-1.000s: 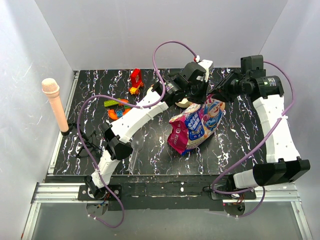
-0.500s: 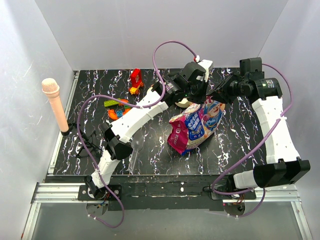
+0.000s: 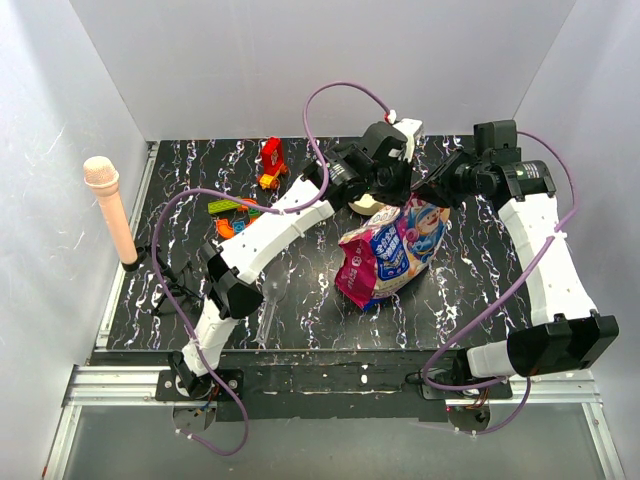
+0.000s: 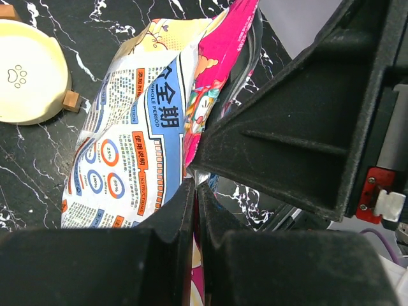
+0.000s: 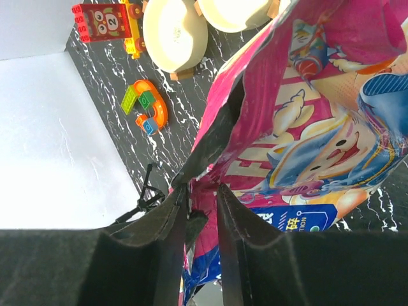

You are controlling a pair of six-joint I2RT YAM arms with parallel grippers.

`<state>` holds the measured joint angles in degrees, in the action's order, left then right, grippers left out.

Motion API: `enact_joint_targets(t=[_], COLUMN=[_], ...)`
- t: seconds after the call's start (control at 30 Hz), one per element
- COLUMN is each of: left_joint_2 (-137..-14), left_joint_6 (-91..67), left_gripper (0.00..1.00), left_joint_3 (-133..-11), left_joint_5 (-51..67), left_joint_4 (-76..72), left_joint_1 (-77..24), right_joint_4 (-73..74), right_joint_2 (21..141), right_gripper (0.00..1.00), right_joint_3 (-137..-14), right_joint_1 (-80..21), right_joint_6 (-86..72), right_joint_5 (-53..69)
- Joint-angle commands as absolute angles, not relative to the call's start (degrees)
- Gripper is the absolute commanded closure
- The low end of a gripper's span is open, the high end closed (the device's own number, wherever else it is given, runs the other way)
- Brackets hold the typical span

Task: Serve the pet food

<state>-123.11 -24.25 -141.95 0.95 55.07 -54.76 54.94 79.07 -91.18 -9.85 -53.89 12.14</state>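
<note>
Pet food bag (image 3: 392,250) sits centre-right of overhead frame on black marbled table (image 3: 320,320), mouth end raised toward top. The left gripper (image 4: 196,188) is pinched tight on bag's pink rim. The right gripper (image 5: 203,191) has fingers either side of opposite rim w/ a narrow gap; can't tell if clamped. Two cream bowls (image 5: 175,35) just beyond bag, top of right-wrist frame.

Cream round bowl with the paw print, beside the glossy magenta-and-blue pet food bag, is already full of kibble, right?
No: that cream round bowl beside the glossy magenta-and-blue pet food bag is empty, as the left wrist view shows.
</note>
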Motion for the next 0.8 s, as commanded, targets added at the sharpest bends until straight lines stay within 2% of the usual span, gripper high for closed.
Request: enact_joint_targets(t=[0.0,0.03,0.13,0.17,0.27,0.3,0.47,0.57,0.63,0.77], left_joint_2=[-118.48,-118.3,-118.39,-118.3,-118.04,-118.21,-119.09,-119.71,-119.01,-115.41], left_joint_6=[-25.22,-25.31,-24.88,-24.18,-22.94,-22.94,-23.64,-23.99,-23.91,-23.99], left_gripper=[1.0,1.0,0.98,0.91,0.62,0.57,0.55,0.65,0.65,0.42], left_joint_3=[-141.77,-141.68,-142.73,-143.43,-143.88,-143.96,-143.87,-145.89,-146.25,-143.27], left_joint_5=[6.33,6.33,5.11,3.27,-2.17,-3.24,-6.15,-8.87,-9.06,-6.51], left_joint_4=[54.14,54.23,55.89,57.03,59.32,60.2,61.26,62.57,61.71,55.56], left_joint_1=[-55.72,-55.72,-55.72,-55.72,-55.72,-55.64,-55.63,-55.63,-55.63,-55.63], right_joint_4=[51.33,51.24,54.39,56.41,57.57,57.05,55.2,55.28,55.46,55.37], right_joint_2=[80.07,80.33,81.03,80.6,77.36,76.13,73.74,73.48,73.48,74.0], right_gripper=[0.68,0.73,0.97,0.99,0.99,0.99,0.99,0.99,0.99,0.99], right_joint_3=[-89.91,-90.7,-92.9,-93.07,-90.8,-90.01,-88.42,-88.68,-88.77,-89.12], right_joint_1=[-10.99,-11.07,-11.34,-11.51,-12.04,-12.13,-12.57,-12.66,-12.57,-12.57], right_joint_6=[-53.35,-52.91,-50.11,-48.36,-44.31,-43.08,-40.87,-40.78,-40.34,-39.9], right_joint_5=[8.97,8.96,7.65,6.52,5.8,6.06,9.57,10.19,9.93,10.28])
